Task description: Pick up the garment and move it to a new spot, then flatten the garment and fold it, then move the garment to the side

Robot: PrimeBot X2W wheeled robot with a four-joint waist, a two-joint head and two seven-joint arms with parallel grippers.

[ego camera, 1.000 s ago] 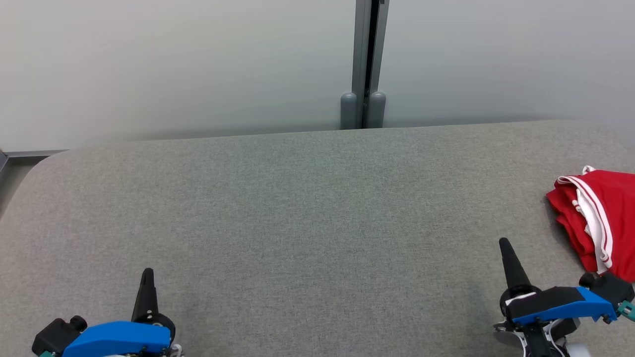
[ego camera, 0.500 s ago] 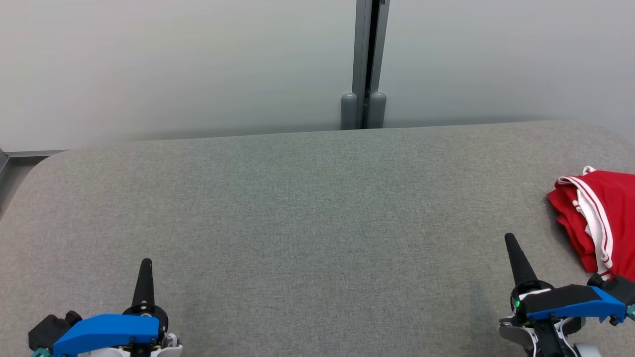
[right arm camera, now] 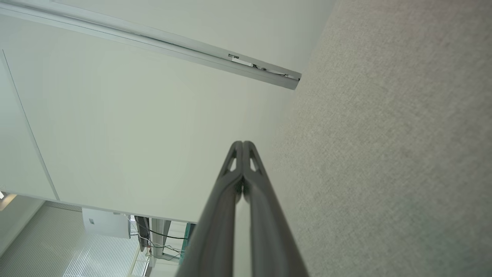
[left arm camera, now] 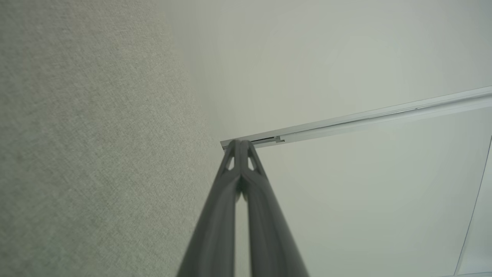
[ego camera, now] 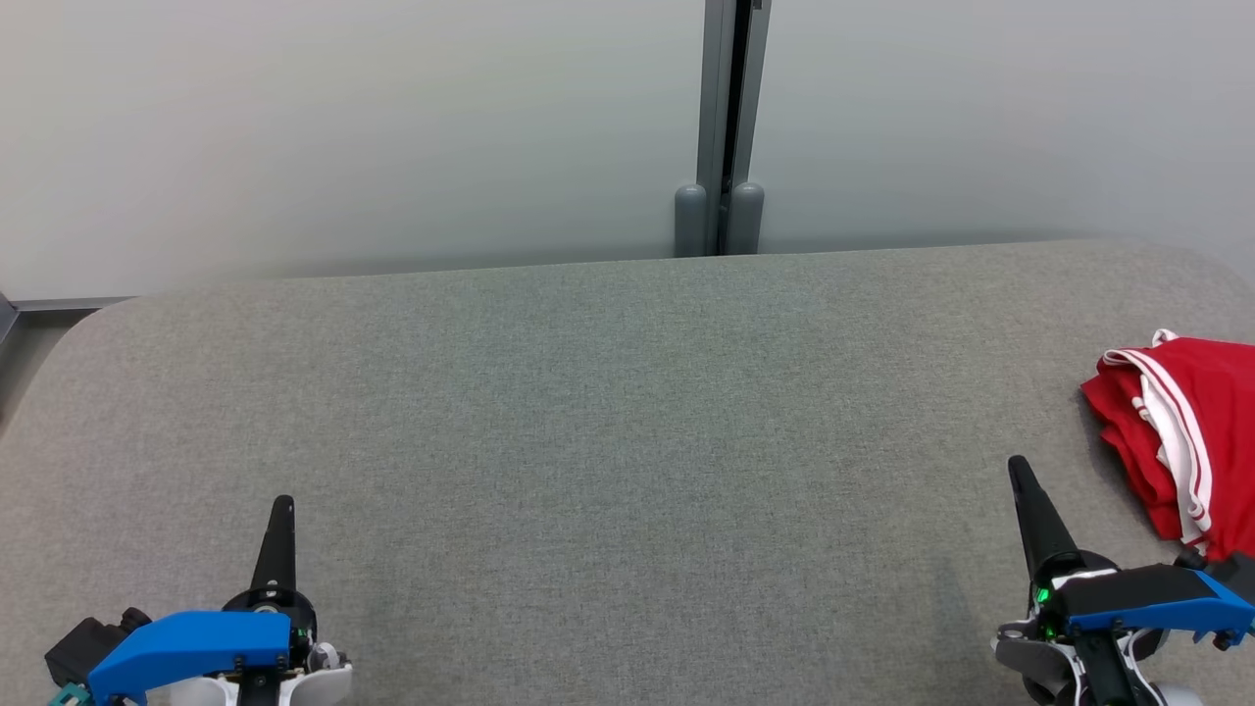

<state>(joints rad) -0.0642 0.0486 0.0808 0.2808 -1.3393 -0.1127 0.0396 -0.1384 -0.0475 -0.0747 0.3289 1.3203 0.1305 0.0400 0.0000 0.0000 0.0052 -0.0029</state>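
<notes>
Our left gripper [ego camera: 280,515] and right gripper [ego camera: 1025,485] are both closed and hold nothing. The red garment [ego camera: 1191,431] looks soft and light, so we should pinch a thick fold.

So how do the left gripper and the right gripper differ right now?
The left gripper points almost straight up the head view; the right gripper leans left. The right gripper sits close to the red garment; the left gripper is far from it. Both are shut and empty.
</notes>
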